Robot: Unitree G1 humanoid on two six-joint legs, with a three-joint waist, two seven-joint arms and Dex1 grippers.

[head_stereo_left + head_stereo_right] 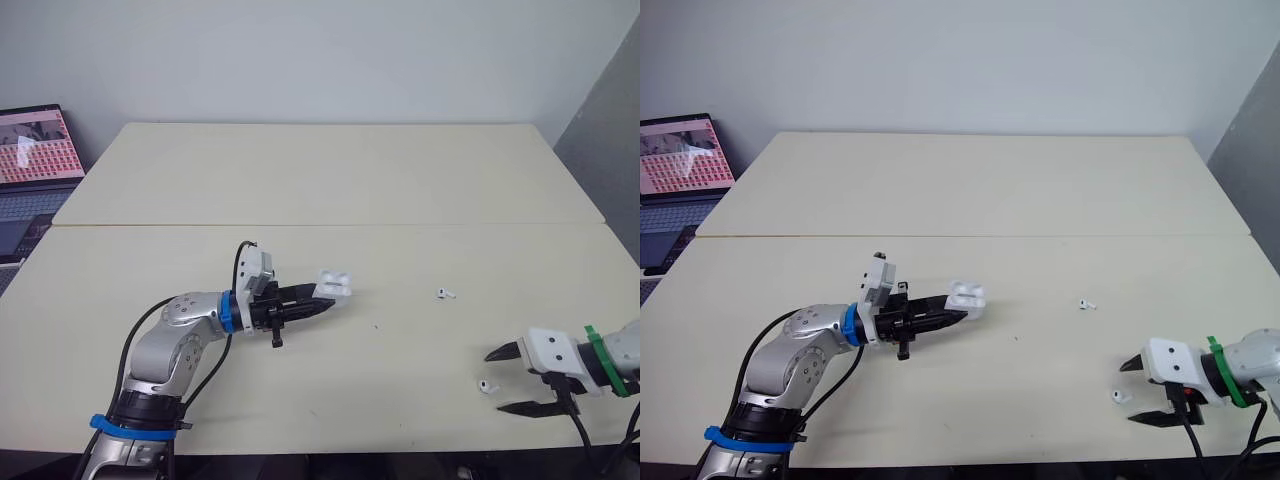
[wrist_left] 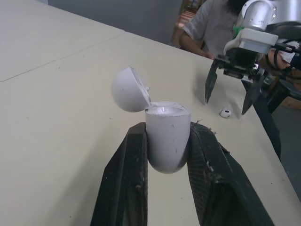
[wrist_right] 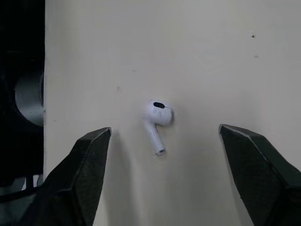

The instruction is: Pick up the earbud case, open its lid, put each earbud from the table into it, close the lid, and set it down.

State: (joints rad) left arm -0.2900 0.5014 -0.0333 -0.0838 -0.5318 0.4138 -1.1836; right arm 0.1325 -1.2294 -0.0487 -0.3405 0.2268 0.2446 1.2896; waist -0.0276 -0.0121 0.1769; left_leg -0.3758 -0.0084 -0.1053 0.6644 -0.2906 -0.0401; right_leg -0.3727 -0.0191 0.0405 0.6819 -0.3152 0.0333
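Note:
My left gripper (image 1: 322,304) is shut on the white earbud case (image 1: 336,285), holding it just above the middle of the table with its lid (image 2: 128,89) swung open. One white earbud (image 1: 445,294) lies on the table to the right of the case. A second earbud (image 1: 487,386) lies near the front right edge, between the spread fingers of my open right gripper (image 1: 507,379). The right wrist view shows that earbud (image 3: 158,120) lying apart from both fingertips (image 3: 96,141).
The cream table (image 1: 330,180) has a seam running across its middle. An open laptop (image 1: 35,150) stands off its far left corner. A seated person (image 2: 214,28) is visible beyond the table in the left wrist view.

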